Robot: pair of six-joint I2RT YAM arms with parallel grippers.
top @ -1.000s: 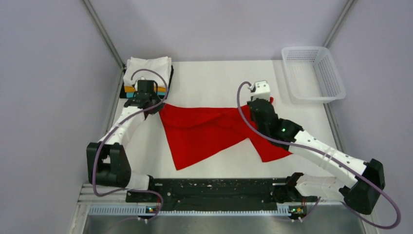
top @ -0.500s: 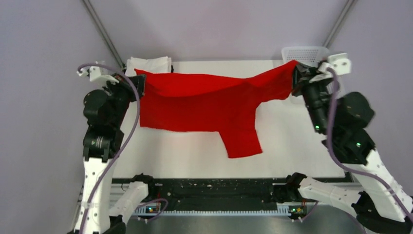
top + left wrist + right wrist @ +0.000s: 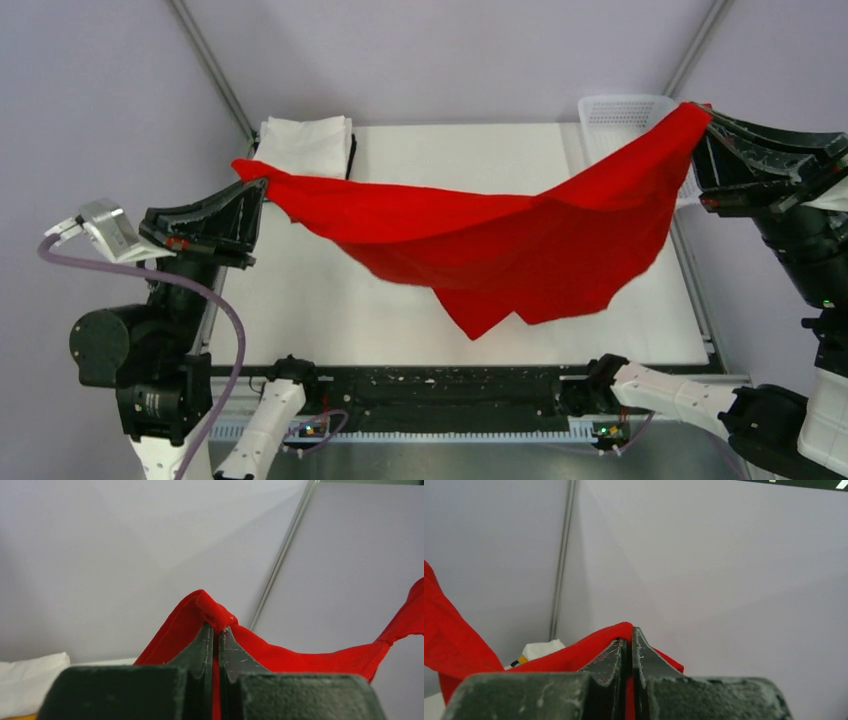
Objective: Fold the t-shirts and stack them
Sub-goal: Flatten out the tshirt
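Note:
The red t-shirt (image 3: 500, 240) hangs stretched in the air between my two grippers, sagging in the middle with a sleeve drooping toward the table. My left gripper (image 3: 258, 185) is shut on its left corner, and the left wrist view shows red cloth (image 3: 210, 611) pinched between the jaws. My right gripper (image 3: 703, 118) is shut on its right corner, high up at the right, with red cloth (image 3: 616, 632) between the jaws. A stack of folded t-shirts with a white one on top (image 3: 305, 145) sits at the table's back left; it also shows in the right wrist view (image 3: 541, 649).
A white plastic mesh basket (image 3: 625, 115) stands at the back right, partly behind the raised shirt. The white table top (image 3: 330, 300) lies below the shirt. Grey walls close in on three sides, and a black rail (image 3: 440, 385) runs along the near edge.
Both arms have lifted the red shirt off the table, spread apart and risen higher. The shirt went from lying crumpled to hanging stretched between them.

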